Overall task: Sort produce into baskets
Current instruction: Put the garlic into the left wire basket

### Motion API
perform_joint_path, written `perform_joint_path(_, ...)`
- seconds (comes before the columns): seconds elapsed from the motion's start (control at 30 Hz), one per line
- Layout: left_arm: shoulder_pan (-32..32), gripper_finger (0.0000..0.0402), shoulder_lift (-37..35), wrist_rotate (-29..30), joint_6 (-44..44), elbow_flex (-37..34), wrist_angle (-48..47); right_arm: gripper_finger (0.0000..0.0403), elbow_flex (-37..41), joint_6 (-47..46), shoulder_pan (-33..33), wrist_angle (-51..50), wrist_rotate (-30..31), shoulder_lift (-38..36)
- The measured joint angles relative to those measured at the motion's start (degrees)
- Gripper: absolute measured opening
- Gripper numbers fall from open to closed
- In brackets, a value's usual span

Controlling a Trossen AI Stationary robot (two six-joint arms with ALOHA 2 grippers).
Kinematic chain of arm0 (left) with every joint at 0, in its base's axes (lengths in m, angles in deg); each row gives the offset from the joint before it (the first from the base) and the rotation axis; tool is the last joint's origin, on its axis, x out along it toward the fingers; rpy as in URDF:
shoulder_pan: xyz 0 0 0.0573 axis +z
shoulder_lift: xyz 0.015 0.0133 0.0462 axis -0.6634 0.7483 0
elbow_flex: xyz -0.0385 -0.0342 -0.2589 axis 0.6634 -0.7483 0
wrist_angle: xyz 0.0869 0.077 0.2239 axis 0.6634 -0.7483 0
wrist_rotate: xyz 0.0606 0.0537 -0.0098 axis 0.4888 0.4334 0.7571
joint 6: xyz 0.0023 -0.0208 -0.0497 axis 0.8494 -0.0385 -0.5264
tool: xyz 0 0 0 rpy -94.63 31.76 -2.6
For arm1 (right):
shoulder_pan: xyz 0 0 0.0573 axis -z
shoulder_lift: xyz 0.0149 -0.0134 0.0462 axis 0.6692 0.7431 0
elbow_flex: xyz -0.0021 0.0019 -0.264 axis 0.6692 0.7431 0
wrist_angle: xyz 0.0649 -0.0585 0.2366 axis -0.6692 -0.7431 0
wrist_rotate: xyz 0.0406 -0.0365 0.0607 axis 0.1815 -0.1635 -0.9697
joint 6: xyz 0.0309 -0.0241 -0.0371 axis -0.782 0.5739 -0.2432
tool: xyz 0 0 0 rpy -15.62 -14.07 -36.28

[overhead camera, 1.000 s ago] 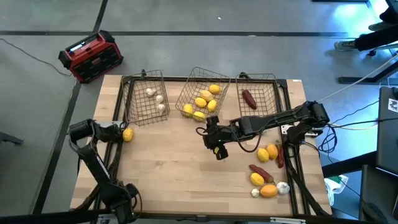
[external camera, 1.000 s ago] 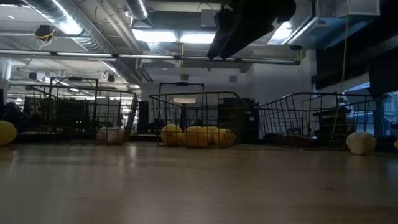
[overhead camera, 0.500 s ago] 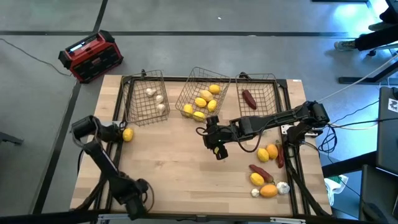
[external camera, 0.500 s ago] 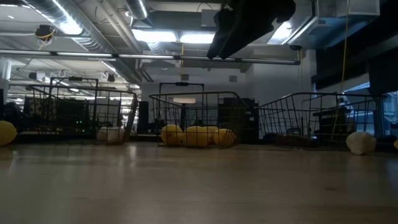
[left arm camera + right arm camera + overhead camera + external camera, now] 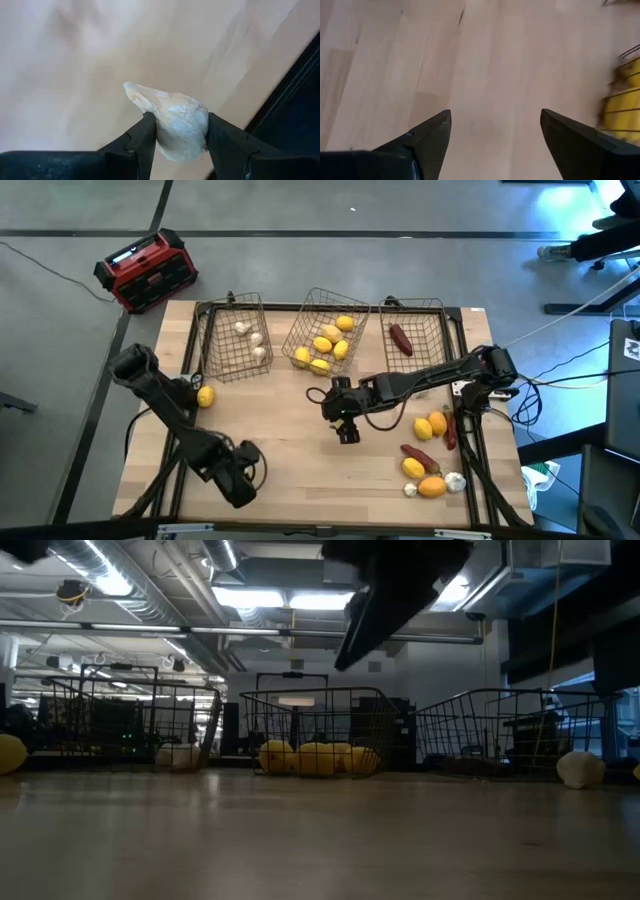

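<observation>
My left gripper (image 5: 177, 120) is shut on a white bulb (image 5: 180, 127). In the high view it hangs over the table's near left part (image 5: 240, 478), and the bulb is hidden under it. My right gripper (image 5: 345, 430) stands open over the table's middle, nothing between its fingers (image 5: 495, 130). Three wire baskets stand along the far edge. The left one (image 5: 235, 335) holds white bulbs, the middle one (image 5: 325, 335) holds lemons, and the right one (image 5: 415, 335) holds a dark red piece. A lone lemon (image 5: 205, 395) lies at the table's left. My left gripper pinches the white bulb by its two rounded sides (image 5: 161, 125) between the two fingers. They come from above, pointing steeply down. The bulb's pointed tip (image 5: 132, 90) sticks out past the fingers. The bulb is lifted clear of the table.
A heap of loose produce lies at the near right: an orange piece (image 5: 432, 425), a lemon (image 5: 413, 468), dark red pieces (image 5: 420, 456) and a white bulb (image 5: 455, 480). A red-and-black box (image 5: 145, 270) sits on the floor beyond the far left corner.
My left gripper, keeping hold of the white bulb, has swung from the near left corner toward the table's right and a little toward the far edge, turning as it went. My right gripper has sunk slightly and rolled.
</observation>
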Motion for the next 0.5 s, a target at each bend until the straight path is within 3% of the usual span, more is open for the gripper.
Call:
perform_joint_path(0.3, 6.7, 0.0152, -10.3, 13.2, 9.6, 0.0, -4.6, 0.0303, 0.0, -3.0, 0.0, 1.6, -0.2, 5.0)
perform_joint_path(0.5, 11.3, 0.0152, -17.6, 26.9, 14.2, 0.0, -8.9, 0.0303, 0.0, -2.9, 0.0, 1.7, -0.2, 5.1)
